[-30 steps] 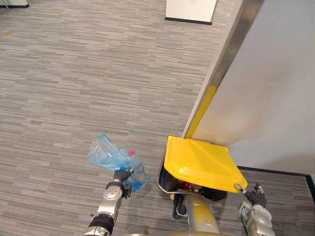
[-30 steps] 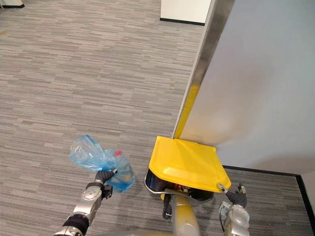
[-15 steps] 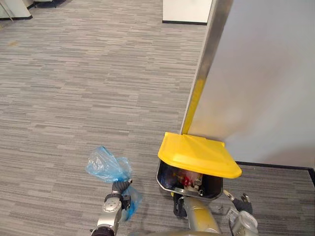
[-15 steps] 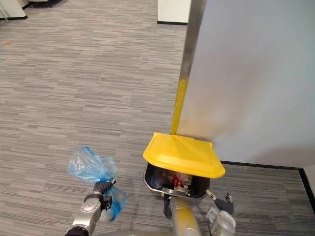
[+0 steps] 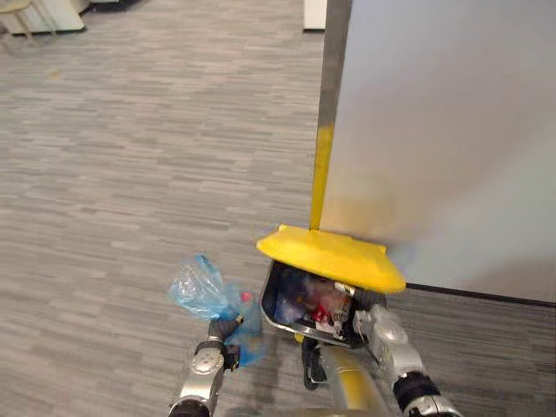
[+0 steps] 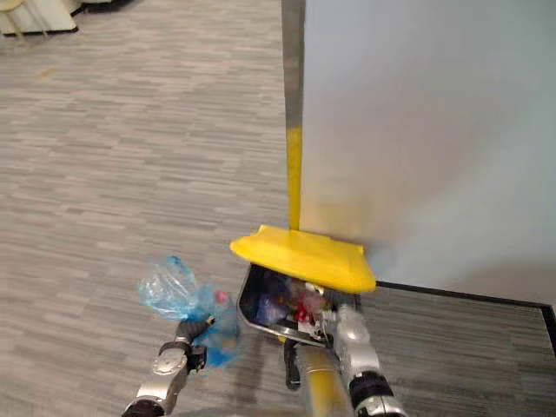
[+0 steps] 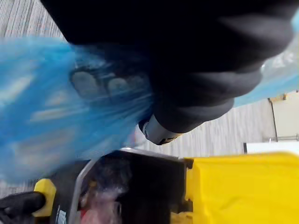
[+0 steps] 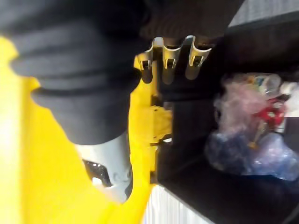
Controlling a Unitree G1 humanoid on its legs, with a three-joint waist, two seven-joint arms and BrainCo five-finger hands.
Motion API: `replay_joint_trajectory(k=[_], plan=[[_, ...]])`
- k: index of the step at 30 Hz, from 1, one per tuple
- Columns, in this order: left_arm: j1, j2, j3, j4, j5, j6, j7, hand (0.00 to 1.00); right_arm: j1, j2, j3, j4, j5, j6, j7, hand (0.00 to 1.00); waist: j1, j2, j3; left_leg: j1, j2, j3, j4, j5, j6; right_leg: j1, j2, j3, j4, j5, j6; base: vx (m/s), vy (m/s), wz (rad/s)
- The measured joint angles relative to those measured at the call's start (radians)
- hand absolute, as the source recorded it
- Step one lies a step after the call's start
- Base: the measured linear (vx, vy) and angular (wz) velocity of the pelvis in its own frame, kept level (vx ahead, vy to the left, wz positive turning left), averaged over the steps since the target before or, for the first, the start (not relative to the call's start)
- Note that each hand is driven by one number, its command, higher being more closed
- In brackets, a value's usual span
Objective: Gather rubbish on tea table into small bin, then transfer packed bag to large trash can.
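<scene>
Your left hand point(image 5: 219, 331), lower left, clenches the blue bag point(image 5: 198, 288) | trash can point(image 5: 269, 304) lower centre, yellow lid point(image 5: 330, 256) raised | right hand point(image 5: 372, 323) under lid, grip: you cannot tell.

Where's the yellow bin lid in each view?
Left eye view: yellow plastic lid tilted up over the black bin.
Right eye view: lid, right of the blue plastic bag.
Left wrist view: lid beyond the bag, beside the bin.
Right wrist view: lid alongside the bin.
Shared landmark: the bin's rubbish-filled opening.
</scene>
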Motion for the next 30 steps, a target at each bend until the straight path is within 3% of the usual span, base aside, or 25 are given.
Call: replay_joint_trajectory(k=[2,3,4,5,6,7,8,12,15,19,22,30], plan=[[-0.013,0.007,-0.015,-0.045,-0.002,-0.021,0.001,1.0,-0.036,-0.036,0.007,-0.004,-0.009,0.001,0.0,0.0,-0.004,-0.009,0.008,-0.043,0.006,0.042,-0.036,-0.024,0.042,-0.005,0.01,-0.019,-0.045,0.01,0.023,-0.21,-0.119,0.42],[-0.019,0.015,-0.015,-0.049,-0.004,-0.031,0.002,1.0,-0.085,-0.058,0.004,0.003,-0.014,0.007,-0.001,0.0,0.041,0.001,0.031,-0.059,0.068,0.09,-0.077,-0.014,0.029,-0.079,0.023,0.018,0.128,-0.017,-0.007,-0.2,-0.159,0.16],[-0.021,0.022,-0.014,-0.048,-0.005,-0.031,0.002,1.0,-0.108,-0.072,0.004,0.009,-0.017,0.01,-0.001,0.0,0.039,-0.022,0.034,-0.053,0.055,0.073,-0.094,-0.007,0.017,-0.105,0.017,0.074,0.251,-0.044,-0.033,-0.14,-0.142,0.31],[0.0,0.038,-0.016,-0.052,-0.011,-0.03,0.004,1.0,-0.136,-0.092,0.003,0.025,-0.018,0.012,-0.002,0.0,0.029,-0.039,0.038,-0.047,0.021,0.026,-0.131,0.006,0.001,-0.052,-0.013,0.149,0.231,-0.081,-0.001,-0.07,-0.147,0.63],[0.014,0.041,-0.016,-0.052,-0.019,-0.03,0.005,1.0,-0.171,-0.114,0.004,0.035,-0.018,0.011,-0.003,0.0,0.033,-0.042,0.043,-0.052,0.004,0.002,-0.117,0.014,-0.035,-0.021,-0.04,0.146,0.15,-0.044,-0.007,-0.05,-0.171,0.35],[0.031,0.042,-0.019,-0.053,-0.021,-0.029,0.014,1.0,-0.234,-0.148,0.003,0.041,-0.018,0.011,-0.004,0.0,0.052,-0.001,0.054,-0.086,0.004,-0.035,-0.063,0.013,-0.028,-0.02,-0.016,0.115,0.104,-0.036,0.009,-0.05,-0.201,-0.08],[0.036,0.052,-0.019,-0.053,-0.024,-0.028,0.016,1.0,-0.292,-0.163,0.004,0.047,-0.018,0.012,-0.005,0.0,0.054,0.01,0.062,-0.104,0.0,-0.036,-0.042,0.007,-0.016,-0.026,-0.001,0.099,0.06,0.007,0.006,-0.03,-0.137,-0.27],[0.028,0.074,-0.053,-0.054,-0.039,-0.029,0.016,1.0,-0.347,-0.202,0.004,0.064,-0.016,0.011,-0.005,0.0,0.046,-0.004,0.084,-0.094,0.003,-0.045,-0.067,-0.002,-0.002,-0.011,0.017,0.072,-0.012,0.065,-0.013,0.01,-0.064,0.03],[0.008,0.093,-0.06,-0.054,-0.04,-0.03,0.016,1.0,-0.349,-0.256,0.004,0.075,-0.015,0.011,-0.005,0.0,0.042,-0.009,0.105,-0.118,0.006,-0.076,-0.082,0.02,0.012,0.011,0.001,0.021,-0.065,0.112,-0.026,-0.03,0.013,0.26],[-0.018,0.14,-0.076,-0.056,-0.041,-0.032,0.016,1.0,-0.392,-0.298,0.003,0.146,-0.014,0.011,-0.004,0.0,0.044,-0.012,0.111,-0.137,0.001,-0.125,-0.106,0.038,0.005,0.016,-0.013,-0.017,-0.119,0.126,-0.021,-0.01,-0.007,0.36],[-0.024,0.162,-0.081,-0.072,-0.054,-0.033,0.015,1.0,-0.429,-0.307,0.003,0.171,-0.015,0.011,-0.003,0.0,0.044,-0.02,0.139,-0.162,-0.005,-0.141,-0.066,0.037,0.003,0.016,-0.02,-0.039,-0.126,0.14,-0.037,-0.01,0.031,0.14],[-0.101,0.21,-0.128,-0.164,-0.092,-0.044,0.012,1.0,-0.469,-0.365,-0.001,0.184,-0.013,0.012,-0.002,0.0,0.042,-0.034,0.202,-0.197,-0.032,-0.191,-0.084,0.059,0.002,0.012,-0.065,-0.08,-0.112,0.144,-0.031,0.01,0.041,0.26]])
